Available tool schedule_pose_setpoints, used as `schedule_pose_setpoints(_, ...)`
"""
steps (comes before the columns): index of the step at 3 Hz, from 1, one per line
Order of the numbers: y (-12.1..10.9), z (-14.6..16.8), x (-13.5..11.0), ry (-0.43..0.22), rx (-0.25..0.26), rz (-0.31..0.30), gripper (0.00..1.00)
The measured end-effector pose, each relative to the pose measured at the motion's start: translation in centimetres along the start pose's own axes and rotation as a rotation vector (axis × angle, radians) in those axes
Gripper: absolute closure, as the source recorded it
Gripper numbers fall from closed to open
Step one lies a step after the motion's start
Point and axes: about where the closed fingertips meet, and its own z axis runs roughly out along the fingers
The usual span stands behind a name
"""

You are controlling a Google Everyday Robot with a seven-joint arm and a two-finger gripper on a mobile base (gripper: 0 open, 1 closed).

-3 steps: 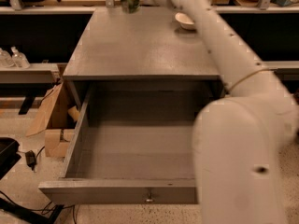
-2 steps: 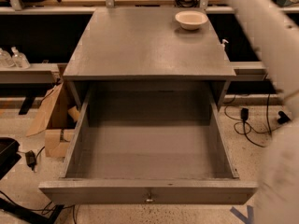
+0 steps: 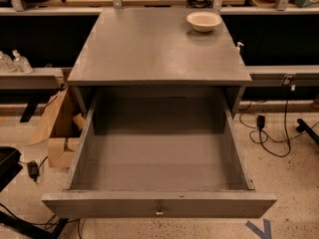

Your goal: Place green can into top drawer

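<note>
- Grey wooden top drawer point(image 3: 99, 206) is pulled fully out in the lower half of the frame, its knob point(image 3: 159, 212) at bottom centre; the inside is bare, with no can in it.
- End effector is outside the frame, so I cannot tell whether it is released, clenched or grasping anything.
- Green can is nowhere in view: not in the drawer, not on the tabletop point(image 3: 149, 49).
- Cream bowl point(image 3: 204, 20) sits alone at the upper right of the tabletop.
- Change: one second ago the end effector was at top centre of the frame, at the tabletop's far edge beside a greenish object. It has since swung off to the right and out of view, and that object is gone too.
- Meaning, as a judgement: the can is probably being carried off-frame and the placing is not yet done. The next step is to bring it over the open drawer.
</note>
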Motion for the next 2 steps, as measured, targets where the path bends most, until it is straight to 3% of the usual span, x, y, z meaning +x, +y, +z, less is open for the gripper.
schedule_pose_setpoints(1, 5.2, -4.2, 8.1, 0.209, -0.072, 0.002, 1.0)
schedule_pose_setpoints(2, 8.6, -6.0, 18.7, 0.38, -0.153, 0.012, 1.0)
